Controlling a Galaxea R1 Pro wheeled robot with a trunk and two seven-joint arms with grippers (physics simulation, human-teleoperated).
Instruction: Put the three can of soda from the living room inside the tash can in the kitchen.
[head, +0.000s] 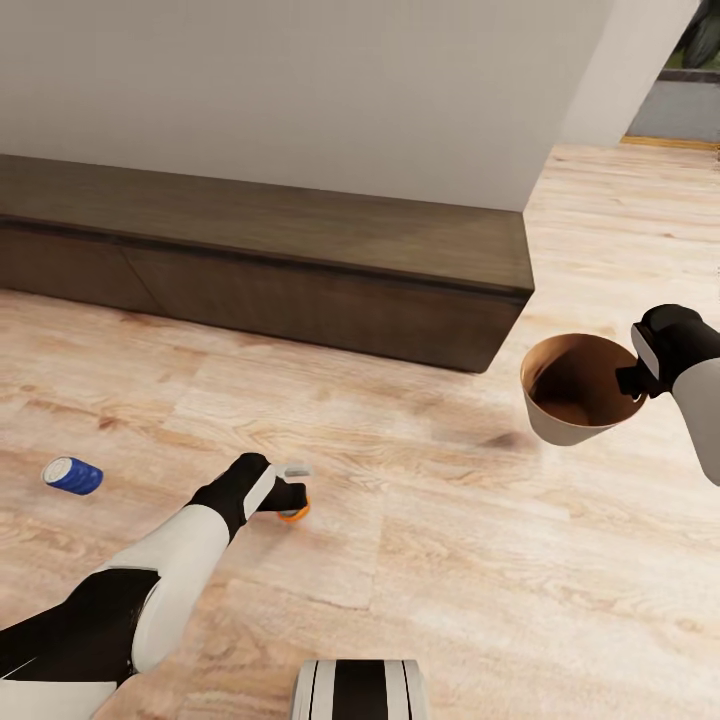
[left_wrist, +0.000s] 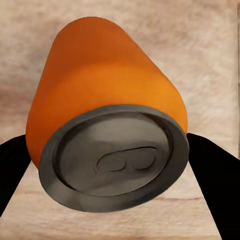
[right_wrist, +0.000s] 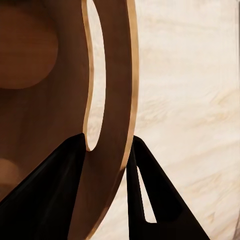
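Observation:
An orange can of soda (head: 296, 514) is held up above the wood floor with my left gripper (head: 290, 498) shut on it. In the left wrist view the orange can (left_wrist: 110, 85) sits between both black fingers (left_wrist: 216, 185), its grey top toward the camera. A blue can of soda (head: 72, 476) lies on its side on the floor, far left of that hand. My right gripper (head: 638, 383) is shut on the rim of the tash can (head: 572, 428) and holds it up above the floor at the right. Its brown inner wall (right_wrist: 117, 75) is pinched between the right fingers (right_wrist: 160, 200).
A long low dark-brown bench (head: 300, 260) runs along the white wall ahead of me, ending at the right near the held bucket. Wood floor continues past its end toward the far right. My base (head: 360, 690) shows at the lower edge.

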